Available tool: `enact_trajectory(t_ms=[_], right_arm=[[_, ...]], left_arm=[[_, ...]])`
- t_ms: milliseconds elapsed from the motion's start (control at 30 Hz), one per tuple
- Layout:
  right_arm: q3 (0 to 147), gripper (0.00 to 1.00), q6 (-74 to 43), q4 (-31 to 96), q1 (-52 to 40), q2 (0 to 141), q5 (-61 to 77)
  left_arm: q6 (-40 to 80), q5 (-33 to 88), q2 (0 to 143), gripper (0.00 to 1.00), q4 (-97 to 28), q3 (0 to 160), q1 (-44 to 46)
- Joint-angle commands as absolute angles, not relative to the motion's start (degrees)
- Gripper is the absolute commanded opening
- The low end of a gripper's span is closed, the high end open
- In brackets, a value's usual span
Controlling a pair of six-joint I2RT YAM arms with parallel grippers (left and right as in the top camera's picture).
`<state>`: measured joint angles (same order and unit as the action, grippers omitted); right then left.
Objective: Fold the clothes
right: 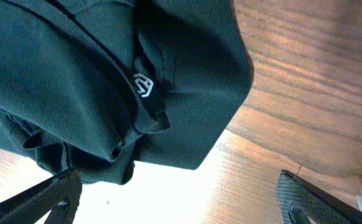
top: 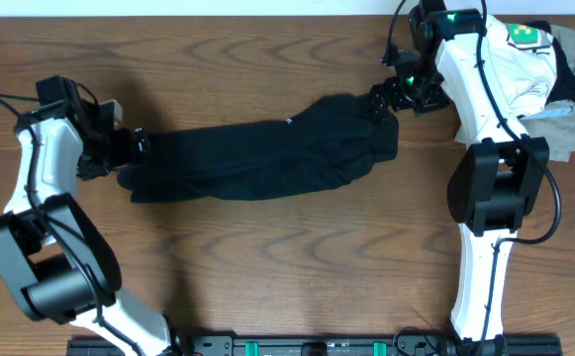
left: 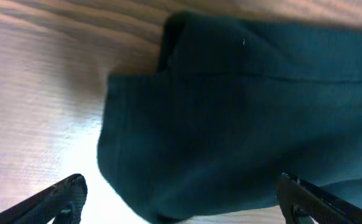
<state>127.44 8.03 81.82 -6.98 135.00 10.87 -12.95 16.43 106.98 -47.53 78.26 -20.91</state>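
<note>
Right wrist: white emblem (right: 143, 85) on clothes (right: 56, 68); left tool (left: 182, 190), right tool (right: 177, 185) gape empty.

The shirt (top: 267, 158) is laid lengthwise on the table (top: 267, 287), between the two grippers. One end of it is found directly beneath and ahead of the left gripper (top: 137, 146), with bare table showing beside one finger. The other end, bunched in folds, is found beneath the right gripper (top: 381, 102), again with bare table to one side. A heap of other clothes (top: 554, 89) is piled to the right of the right gripper, partly under the right arm and apart from the shirt.
</note>
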Motion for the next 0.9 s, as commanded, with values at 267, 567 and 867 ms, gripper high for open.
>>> enact_trajectory(t_ms=[267, 567, 867], right_arm=[[128.4, 0.96, 8.9, 81.6, -7.2, 133.5, 10.9], [128.4, 0.96, 8.9, 81.8, -7.2, 133.5, 10.9], [128.4, 0.96, 8.9, 81.4, -7.2, 133.5, 10.9]], left_arm=[[-25.3, 22.1, 112.5, 1.0, -46.8, 78.2, -21.1], [-26.1, 22.1, 119.0, 0.98, -46.8, 78.0, -21.0], [-26.1, 25.5, 120.4, 0.81, -46.9, 76.7, -16.2]])
